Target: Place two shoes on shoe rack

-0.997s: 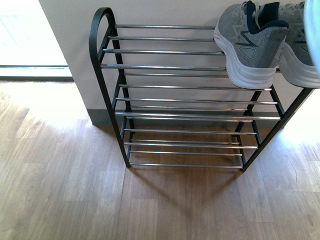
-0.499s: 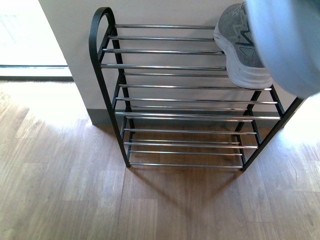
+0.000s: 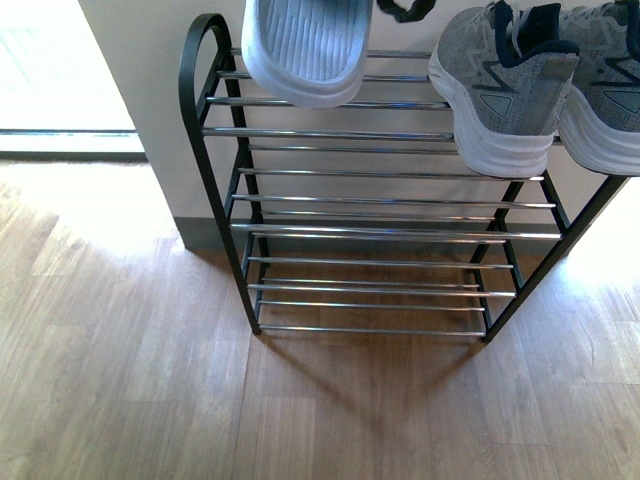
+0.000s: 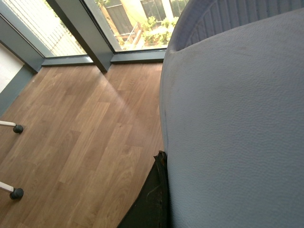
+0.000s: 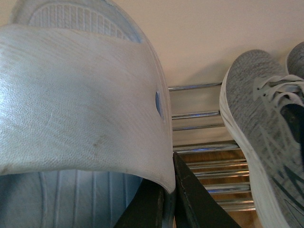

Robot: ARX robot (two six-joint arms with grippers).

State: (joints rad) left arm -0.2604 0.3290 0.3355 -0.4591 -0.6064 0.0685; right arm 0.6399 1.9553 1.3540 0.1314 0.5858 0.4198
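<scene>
Rack: the shoe rack (image 3: 215, 130) stands against the wall, its chrome-rod shelves open; the left half of the top tier is bare apart from what hangs over it.
Slide over rack: a pale blue-white slide (image 3: 303, 50) sits at about 11 o'clock in the front view, ribbed sole facing the camera, its lower edge at the top-tier rods; I cannot tell whether it touches them or hangs just above.
Sneakers: the grey knit sneakers (image 3: 505, 85) are already on the top tier at 1 o'clock, heels overhanging the front rod.
Left gripper: the left wrist view is filled by a second slide (image 4: 237, 123) over open wood floor; one dark finger (image 4: 152, 199) presses its strap edge, so the jaws probably hold it, though they are mostly hidden.
Right gripper: the right gripper (image 5: 173, 199) pinches the strap of the slide over the rack (image 5: 80, 95), jaws narrow.
Risk, tilt: released while steeply tipped, the slide could slip between the rods or slide off the front.
Risk, crowding: drifting toward 3 o'clock could nudge the overhanging sneakers off.
Risk, grip: a thin pinch on a flexible strap may let the slide swing.
</scene>
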